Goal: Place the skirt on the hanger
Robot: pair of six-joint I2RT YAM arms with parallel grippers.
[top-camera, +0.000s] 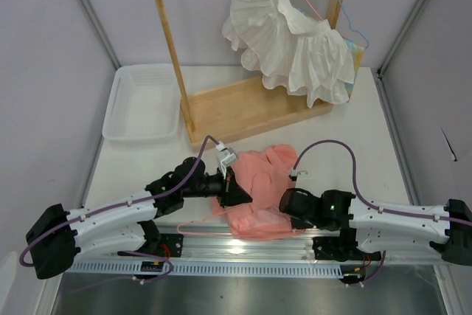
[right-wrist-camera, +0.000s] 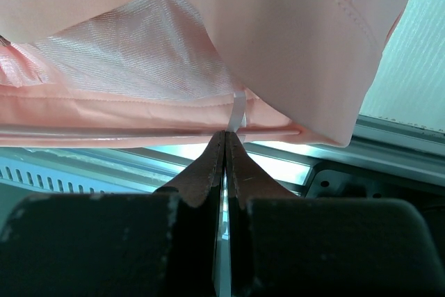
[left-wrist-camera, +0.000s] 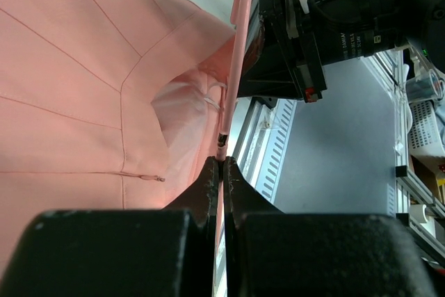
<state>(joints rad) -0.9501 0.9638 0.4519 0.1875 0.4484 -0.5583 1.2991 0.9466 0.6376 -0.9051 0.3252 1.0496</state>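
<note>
Skirt (top-camera: 262, 175) lies bunched at the table's (top-camera: 369, 138) 6 o'clock edge. My left gripper (left-wrist-camera: 221, 163), at the skirt's 9 o'clock, is clamped on the hanger (left-wrist-camera: 234, 67) wire. My right gripper (right-wrist-camera: 224, 133), at 4 o'clock, pinches the white loop (right-wrist-camera: 238, 109) at the waist. I'd feed the wire in slowly, holding the loop taut without tugging.

A white rectangular tabletop (top-camera: 376, 116) is enclosed by pale lilac panel walls (top-camera: 44, 49) — a light wooden garment rack (top-camera: 243, 105) and a translucent plastic tray (top-camera: 144, 101) are set at its far side.
</note>
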